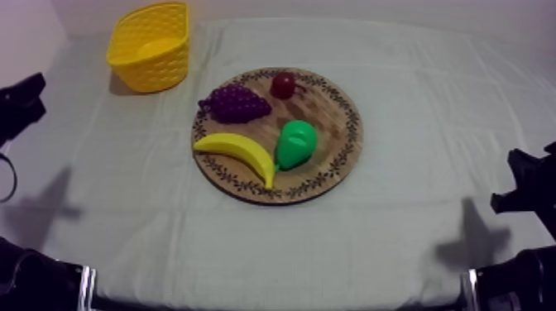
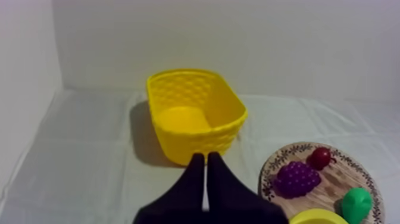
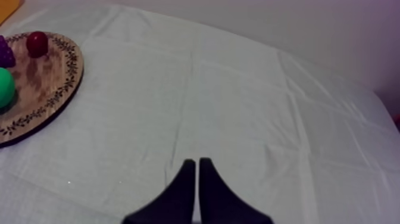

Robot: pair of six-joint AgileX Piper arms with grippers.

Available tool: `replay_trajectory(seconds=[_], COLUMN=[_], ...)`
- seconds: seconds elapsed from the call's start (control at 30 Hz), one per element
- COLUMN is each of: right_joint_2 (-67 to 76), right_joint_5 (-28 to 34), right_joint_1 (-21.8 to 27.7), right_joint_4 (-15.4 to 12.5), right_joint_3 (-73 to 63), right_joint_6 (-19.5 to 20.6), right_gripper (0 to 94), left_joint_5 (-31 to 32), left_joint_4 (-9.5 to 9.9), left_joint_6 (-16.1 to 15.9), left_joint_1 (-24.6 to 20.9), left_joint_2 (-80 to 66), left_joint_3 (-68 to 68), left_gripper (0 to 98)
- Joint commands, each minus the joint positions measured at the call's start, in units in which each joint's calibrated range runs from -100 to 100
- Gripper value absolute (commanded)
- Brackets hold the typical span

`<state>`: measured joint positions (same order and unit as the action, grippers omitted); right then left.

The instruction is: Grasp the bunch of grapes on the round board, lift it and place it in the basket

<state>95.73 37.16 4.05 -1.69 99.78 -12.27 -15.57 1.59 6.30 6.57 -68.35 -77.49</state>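
Note:
The purple bunch of grapes [image 1: 237,102] lies on the upper left part of the round wooden board [image 1: 335,112], apart from both arms. The yellow basket [image 1: 151,45] stands empty at the table's far left, a short gap from the board. My left gripper [image 2: 206,157] is shut on nothing, its fingers a narrow wedge high above the cloth to the left of the basket [image 2: 193,113], with the grapes [image 2: 296,177] off to its side. My right gripper [image 3: 197,162] is also shut on nothing, over bare cloth well away from the board [image 3: 44,89].
Also on the board are a small red fruit [image 1: 283,84] behind the grapes, a banana [image 1: 238,151] at the front left and a green pear [image 1: 295,143] at the middle. Grey-white cloth lies wide and bare around the board. A wall rises behind the basket.

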Motion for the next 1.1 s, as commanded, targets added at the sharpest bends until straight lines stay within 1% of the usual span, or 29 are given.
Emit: replay_trajectory(seconds=[0.0, 0.07, 0.27, 0.5, 0.6, 0.8, 1.07], right_joint_2=[0.02, 0.02, 0.02, 0.02, 0.02, 0.02, 0.02], right_joint_5=[0.02, 0.02, 0.02, 0.02, 0.02, 0.02, 0.02], right_joint_1=[0.01, 0.01, 0.01, 0.01, 0.01, 0.01, 0.01], right_joint_4=[0.01, 0.01, 0.01, 0.01, 0.01, 0.01, 0.01], right_joint_3=[-0.01, -0.01, -0.01, -0.01, -0.01, -0.01, -0.01], right_joint_6=[-0.02, -0.02, -0.02, -0.02, -0.02, -0.02, -0.02], right_gripper=[0.5, 0.5, 0.5, 0.5, 0.5, 0.5, 0.5], left_joint_5=[-0.85, -3.14, -12.8, -26.12, -30.21, -33.76, -34.55], left_joint_4=[-0.06, -0.08, -0.1, 0.12, 0.19, 0.24, 1.1], left_joint_6=[-0.89, -1.88, -4.45, -7.87, -8.81, -9.4, -9.7], left_joint_1=[0.27, 0.61, 2.57, 7.61, 9.6, 11.27, 11.69], left_joint_2=[5.73, 8.16, 14.42, 22.96, 26.67, 32.95, 39.42], left_joint_3=[6.87, 11.09, 24.17, 39.48, 44.74, 51.03, 56.63], left_gripper=[0.0, 0.0, 0.0, 0.0, 0.0, 0.0, 0.0])
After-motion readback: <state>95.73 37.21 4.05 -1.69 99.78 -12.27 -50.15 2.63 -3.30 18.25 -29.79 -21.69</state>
